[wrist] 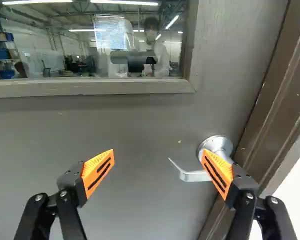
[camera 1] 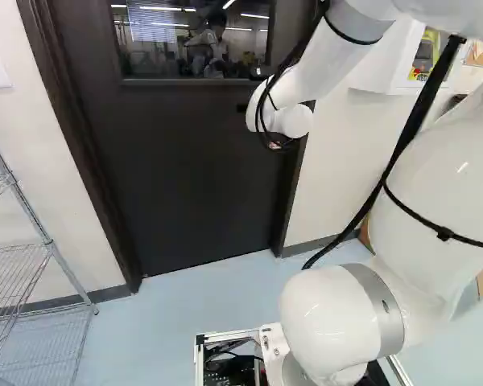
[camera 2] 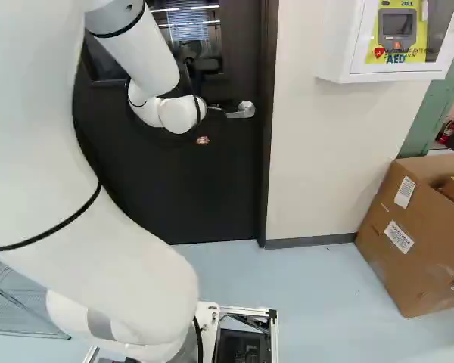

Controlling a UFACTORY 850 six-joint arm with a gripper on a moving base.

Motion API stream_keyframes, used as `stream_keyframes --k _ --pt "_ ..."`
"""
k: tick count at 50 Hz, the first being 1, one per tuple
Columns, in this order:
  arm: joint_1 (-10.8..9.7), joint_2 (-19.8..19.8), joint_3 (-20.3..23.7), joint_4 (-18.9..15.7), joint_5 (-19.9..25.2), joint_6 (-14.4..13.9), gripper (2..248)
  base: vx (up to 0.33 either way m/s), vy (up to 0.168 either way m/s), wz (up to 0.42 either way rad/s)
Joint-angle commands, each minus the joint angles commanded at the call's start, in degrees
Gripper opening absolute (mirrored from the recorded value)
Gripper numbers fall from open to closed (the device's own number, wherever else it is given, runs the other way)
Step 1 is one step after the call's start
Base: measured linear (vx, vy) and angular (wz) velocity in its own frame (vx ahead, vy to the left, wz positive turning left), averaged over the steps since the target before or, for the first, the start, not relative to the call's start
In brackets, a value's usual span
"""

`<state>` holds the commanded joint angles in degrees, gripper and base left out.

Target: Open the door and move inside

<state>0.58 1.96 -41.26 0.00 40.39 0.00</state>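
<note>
Pale wall (camera 1: 338,185) borders the shut door (camera 1: 193,169), at eleven o'clock from my base joint in the left base view. Right base view: handle (camera 2: 242,110) toward one o'clock. Wrist view: my gripper (wrist: 158,154) stands wide, gripping nothing, handle at three o'clock, partly hidden by one finger; off-centre, I could jam that finger on its hub or slip off.

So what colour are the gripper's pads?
Orange, with dark slots; best seen in the wrist view.

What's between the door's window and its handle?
Beyond the window's frame, only a bare stretch of the door lies before the handle. The wrist view shows this.
</note>
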Motion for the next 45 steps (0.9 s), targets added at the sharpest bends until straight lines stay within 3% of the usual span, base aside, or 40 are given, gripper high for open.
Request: stream_keyframes --k 12,45 --pt "-0.01 -3.22 -1.87 0.00 0.00 0.00 247 0.000 0.000 0.000" --pt "-0.01 -6.48 -1.01 0.00 0.00 0.00 247 0.000 0.000 0.000"
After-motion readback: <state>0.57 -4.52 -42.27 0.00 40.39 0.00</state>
